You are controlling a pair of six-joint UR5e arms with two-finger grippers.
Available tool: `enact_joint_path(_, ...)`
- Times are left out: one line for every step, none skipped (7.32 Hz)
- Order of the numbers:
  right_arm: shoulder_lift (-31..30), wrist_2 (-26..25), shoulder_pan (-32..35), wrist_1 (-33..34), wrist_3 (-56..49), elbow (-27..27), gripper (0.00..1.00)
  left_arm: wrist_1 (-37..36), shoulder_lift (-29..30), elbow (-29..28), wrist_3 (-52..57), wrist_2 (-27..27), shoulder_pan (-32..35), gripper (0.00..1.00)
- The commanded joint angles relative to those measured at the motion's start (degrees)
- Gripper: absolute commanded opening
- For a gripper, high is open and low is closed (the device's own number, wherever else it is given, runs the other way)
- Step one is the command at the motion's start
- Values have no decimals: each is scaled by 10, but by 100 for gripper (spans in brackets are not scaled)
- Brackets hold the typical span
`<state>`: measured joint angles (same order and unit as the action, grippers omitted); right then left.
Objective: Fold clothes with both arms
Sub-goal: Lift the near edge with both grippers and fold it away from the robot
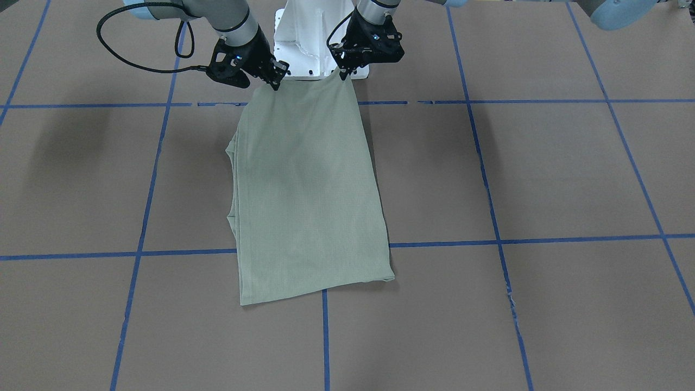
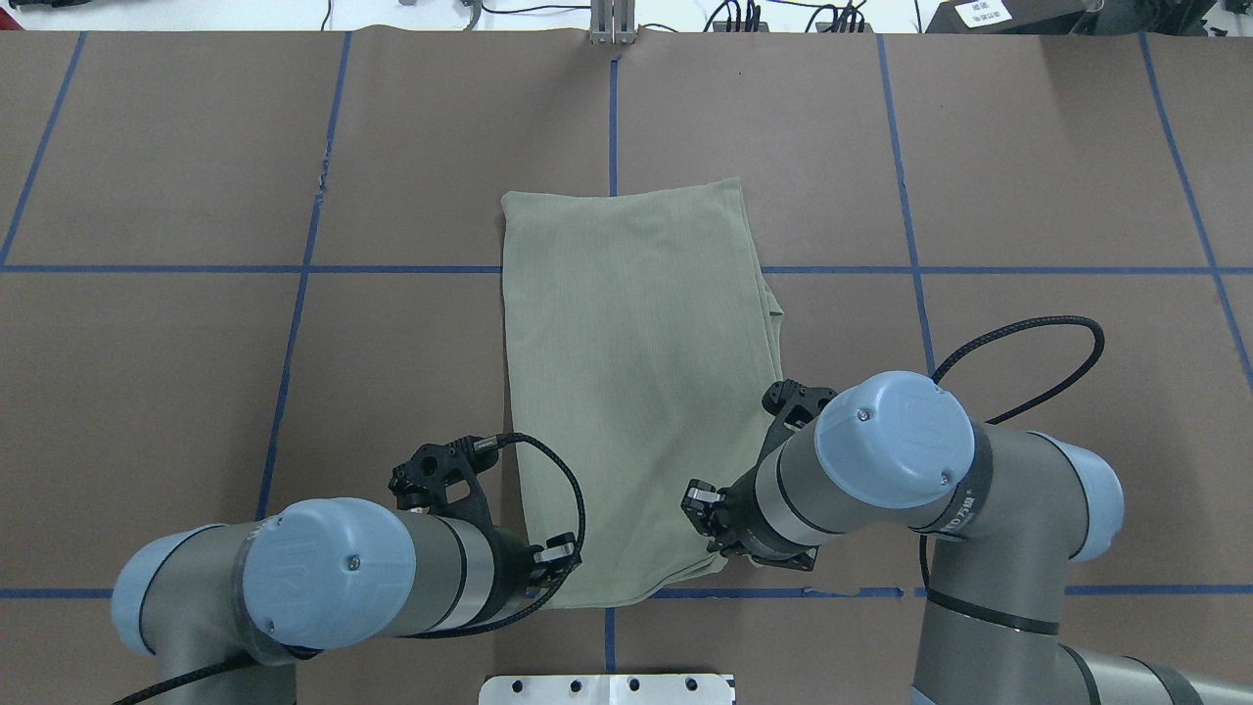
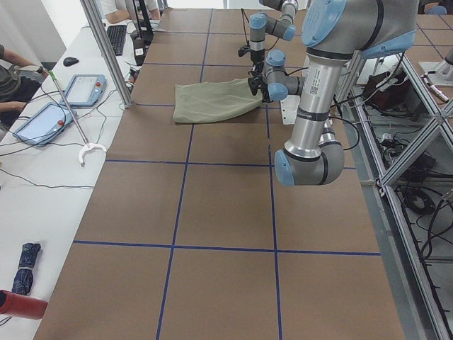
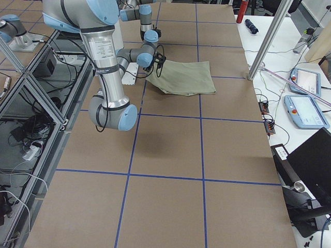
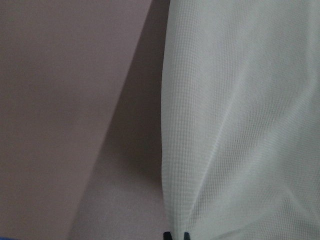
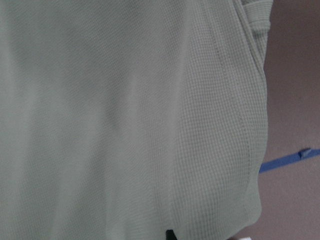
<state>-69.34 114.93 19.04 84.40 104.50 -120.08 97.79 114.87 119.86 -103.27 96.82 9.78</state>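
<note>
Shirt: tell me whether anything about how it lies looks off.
The shirt lies slightly askew to the blue tape lines; its far hem slants, and on the robot's right side an under layer pokes out past the long edge. No damage shows.

A green knit garment (image 6: 125, 115) fills nearly my whole view, softly creased. A stitched seam (image 6: 239, 107) runs down its right side, with layered edges bunched at top right. Beyond lies the brown table (image 6: 296, 75) with a blue tape line (image 6: 287, 162). My dark fingertip (image 6: 169, 234) shows at the bottom edge.
</note>
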Motion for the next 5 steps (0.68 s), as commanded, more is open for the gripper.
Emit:
enact_joint_path(-7, 27, -1, 1, -1, -23, 0, -63, 1, 39, 1, 2, -6, 0)
enact_joint_path(-7, 22, 19, -1, -8, -17, 0, -62, 7, 31, 16, 1, -4, 0)
enact_joint_path(-4, 14, 40, -1, -9, -11, 0, -60, 9, 28, 40, 3, 24, 0)
enact_joint_path(4, -14, 55, -1, -19, -2, 0, -59, 20, 27, 63, 4, 59, 0)
enact_joint_path(27, -49, 68, -2, -52, 23, 0, -41, 41, -2, 75, 4, 106, 0)
